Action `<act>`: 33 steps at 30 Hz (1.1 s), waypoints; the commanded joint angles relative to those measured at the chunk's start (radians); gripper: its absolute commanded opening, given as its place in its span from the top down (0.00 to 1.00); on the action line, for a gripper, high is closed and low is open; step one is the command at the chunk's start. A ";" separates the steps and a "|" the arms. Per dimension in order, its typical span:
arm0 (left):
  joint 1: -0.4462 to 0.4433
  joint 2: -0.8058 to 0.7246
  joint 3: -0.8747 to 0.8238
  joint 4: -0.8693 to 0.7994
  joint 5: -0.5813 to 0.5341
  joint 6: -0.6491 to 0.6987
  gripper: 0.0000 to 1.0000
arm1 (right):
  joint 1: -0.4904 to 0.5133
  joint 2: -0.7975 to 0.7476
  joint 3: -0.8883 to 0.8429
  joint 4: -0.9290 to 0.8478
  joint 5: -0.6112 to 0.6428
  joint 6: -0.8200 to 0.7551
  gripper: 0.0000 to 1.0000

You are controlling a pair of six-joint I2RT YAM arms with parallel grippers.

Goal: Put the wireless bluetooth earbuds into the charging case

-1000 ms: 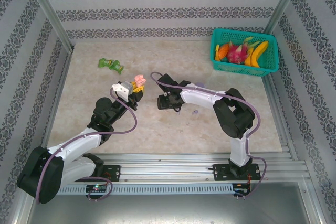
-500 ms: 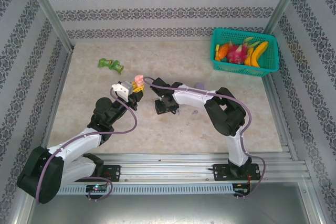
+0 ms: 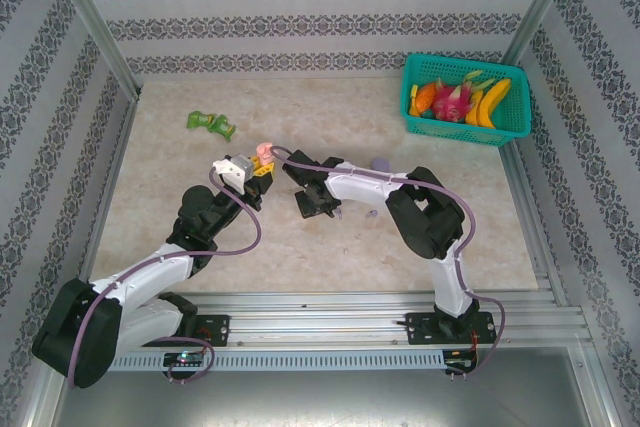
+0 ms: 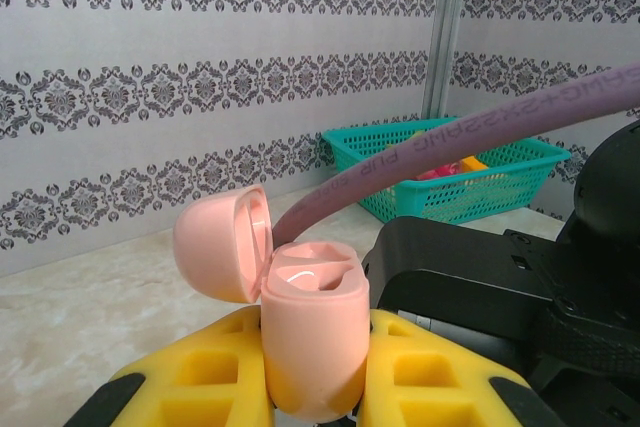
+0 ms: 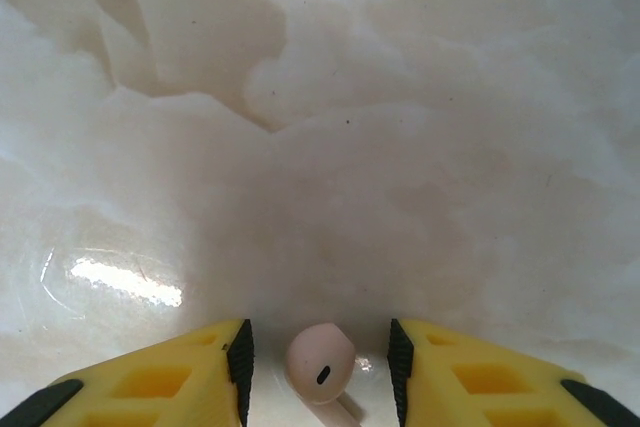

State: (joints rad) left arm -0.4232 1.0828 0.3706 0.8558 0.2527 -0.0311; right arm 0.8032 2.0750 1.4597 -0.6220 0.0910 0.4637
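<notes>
Right end effector (image 5: 318, 375) is down at the counter (image 5: 420, 127), jaws apart, w/ a pale pink earbud (image 5: 321, 362) lying btwn its two yellow fingers (image 5: 160, 382). A gap shows on both sides of the bud, so nothing is gripped yet: released, just straddling it. The bud sits approx centred.

Its rounded head points away from the wrist. The stem trails back toward the wrist, angled a bit to the right & running out of frame. So the long axis runs roughly along the fingers, not across them. A squeeze would, I judge, catch the head across its narrow width. Risk: the smooth round head could squirt fwd if the pads meet it off-centre.

Left end effector (image 4: 312, 392) is clenched on the pink charging case (image 4: 310, 337), held upright off the counter, lid (image 4: 222, 247) hinged open, wells facing up. Can't tell if a bud already sits inside.

From above, the case is just left of & beyond the right end effector: near, not touching. The right arm is on the bud; the left arm only presents the case. Next, as I read it: close, lift, short carry left to the wells, stem down.
</notes>
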 commanded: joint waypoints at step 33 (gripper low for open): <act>0.011 0.034 0.039 0.056 0.025 -0.023 1.00 | 0.013 -0.038 -0.074 -0.008 -0.016 0.009 0.74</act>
State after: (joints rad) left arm -0.4232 1.1141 0.3782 0.8593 0.2611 -0.0353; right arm 0.8028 2.0499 1.4151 -0.5869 0.0925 0.4671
